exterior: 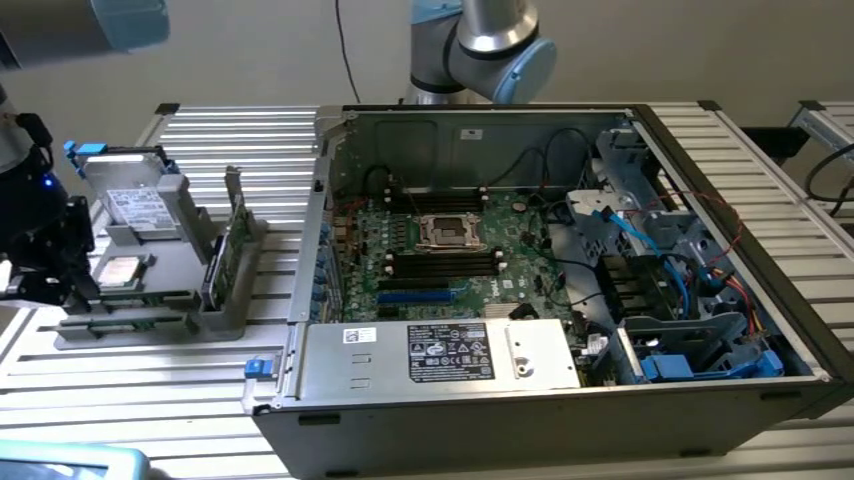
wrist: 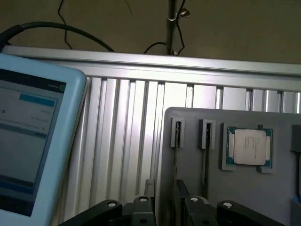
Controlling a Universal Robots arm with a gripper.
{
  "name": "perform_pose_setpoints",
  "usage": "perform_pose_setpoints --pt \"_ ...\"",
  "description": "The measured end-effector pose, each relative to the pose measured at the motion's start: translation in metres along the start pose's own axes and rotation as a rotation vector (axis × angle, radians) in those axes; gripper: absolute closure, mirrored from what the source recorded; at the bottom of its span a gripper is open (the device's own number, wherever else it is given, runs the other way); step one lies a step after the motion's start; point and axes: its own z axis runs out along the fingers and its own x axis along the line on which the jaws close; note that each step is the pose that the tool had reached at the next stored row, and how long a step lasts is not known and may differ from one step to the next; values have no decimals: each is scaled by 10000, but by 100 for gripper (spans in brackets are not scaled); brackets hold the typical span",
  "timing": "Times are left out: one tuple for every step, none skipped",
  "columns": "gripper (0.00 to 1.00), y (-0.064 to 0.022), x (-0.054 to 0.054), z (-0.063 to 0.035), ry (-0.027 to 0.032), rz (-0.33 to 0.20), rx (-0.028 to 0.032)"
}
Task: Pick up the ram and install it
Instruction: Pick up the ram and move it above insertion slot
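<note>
Black gripper [wrist: 163,203] hangs above the grey holder [wrist: 263,197], pointing down.

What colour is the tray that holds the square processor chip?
The plastic tray is grey; the wrist view shows it best.

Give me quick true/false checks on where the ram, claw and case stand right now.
1. The computer case lies open. True.
2. The ram is installed in the case. False: it stands upright in the grey holder outside the case.
3. A processor chip lies on the holder. True.
4. The claw is inside the case. False: it is at the holder, on the exterior view's left.
</note>
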Motion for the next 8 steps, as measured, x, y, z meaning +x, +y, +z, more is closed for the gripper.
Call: perform_pose_setpoints --pt "69 1 0 4 -3 8 -1" --pt "69 1 0 4 -3 12 -3" --pt "69 1 -2 12 3 13 -4" --pt "69 0 -9 28 4 14 -4" --pt "69 -3 -17 40 6 13 -2" --pt "69 -5 -29 55 5 13 1" --pt "69 -7 -45 68 9 13 7" --pt "69 -9 -61 82 12 12 18"
